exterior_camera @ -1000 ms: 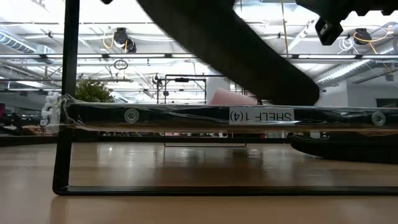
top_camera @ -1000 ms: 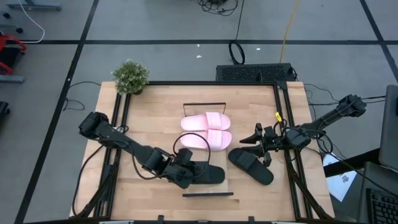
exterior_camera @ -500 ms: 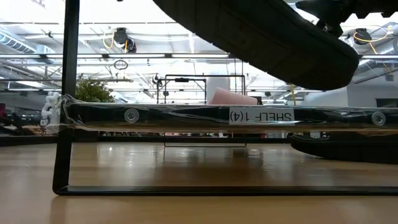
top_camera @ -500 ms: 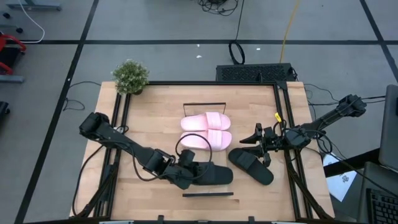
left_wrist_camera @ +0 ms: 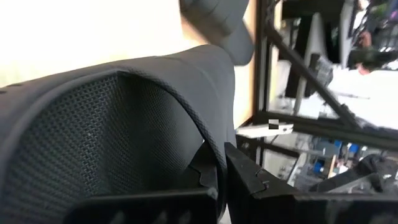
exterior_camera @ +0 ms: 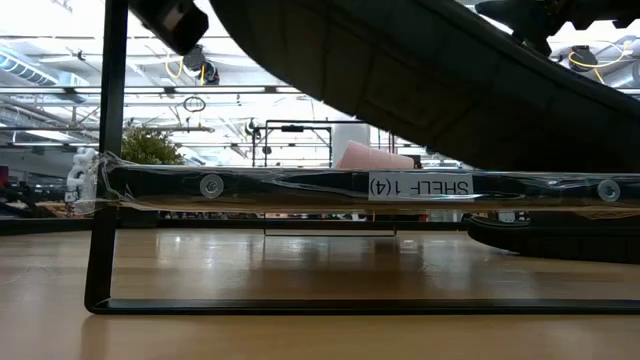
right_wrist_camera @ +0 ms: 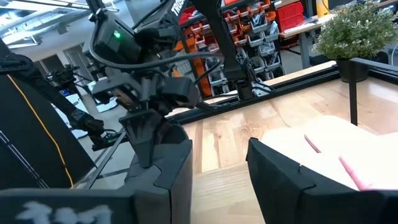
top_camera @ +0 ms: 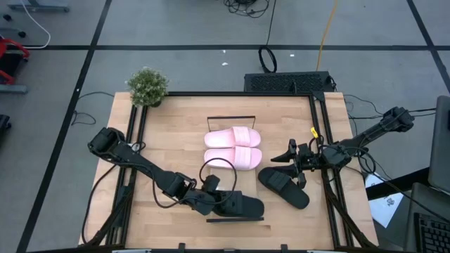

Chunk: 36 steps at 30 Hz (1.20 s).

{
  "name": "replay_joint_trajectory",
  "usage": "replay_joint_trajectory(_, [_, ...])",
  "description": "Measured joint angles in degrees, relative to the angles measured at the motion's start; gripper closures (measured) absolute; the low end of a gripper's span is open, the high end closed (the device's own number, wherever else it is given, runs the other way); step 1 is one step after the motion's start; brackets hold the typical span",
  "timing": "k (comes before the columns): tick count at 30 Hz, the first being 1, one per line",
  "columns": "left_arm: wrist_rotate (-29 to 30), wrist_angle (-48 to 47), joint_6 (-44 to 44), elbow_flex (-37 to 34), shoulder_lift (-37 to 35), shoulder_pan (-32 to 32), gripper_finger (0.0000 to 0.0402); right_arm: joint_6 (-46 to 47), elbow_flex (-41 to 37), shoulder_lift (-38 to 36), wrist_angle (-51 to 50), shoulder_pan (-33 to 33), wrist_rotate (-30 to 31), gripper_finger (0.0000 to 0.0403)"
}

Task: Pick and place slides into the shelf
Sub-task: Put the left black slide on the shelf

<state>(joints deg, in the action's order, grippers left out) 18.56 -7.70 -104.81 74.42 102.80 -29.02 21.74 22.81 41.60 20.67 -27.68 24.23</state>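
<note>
Mirrored "SHELF 1(4)" on shelf [exterior_camera: 420, 186] label

Left gripper [top_camera: 214, 204]: my closed claw has travelled from beside the shelf's middle toward the near end bar [top_camera: 235, 219].
Held black slide [top_camera: 239, 206]: carried along in my grip, shifted nearer the table's front edge, its toe now just beside that bar.
Low view: the slide's sole [exterior_camera: 420, 80] now fills far more of the upper frame, reaching the right edge.
</note>
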Motion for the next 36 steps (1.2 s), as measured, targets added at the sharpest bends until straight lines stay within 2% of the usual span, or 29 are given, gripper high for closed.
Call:
replay_joint_trajectory(6, [-2.02, -0.11, 0.62, -0.18, 0.0, -0.06, 0.0401, -0.03, 0.0, -0.02, 0.06, 0.02, 1.65, 0.0261])
replay_joint_trajectory(25, [-3.81, -2.71, 0.63, -0.18, 0.0, -1.44, 0.0401, 0.04, 0.0, 0.0, 0.48, 0.02, 1.53, 0.0261])
replay_joint_trajectory(31, [-7.01, -3.22, 1.79, -0.18, 0.0, -1.44, 0.0382, 0.04, 0.0, 0.0, 0.48, 0.02, 1.53, 0.0261])
replay_joint_trajectory(36, [-7.44, -3.3, 2.52, -0.18, 0.0, -1.44, 0.0363, 0.04, 0.0, 0.0, 0.48, 0.02, 1.53, 0.0261])
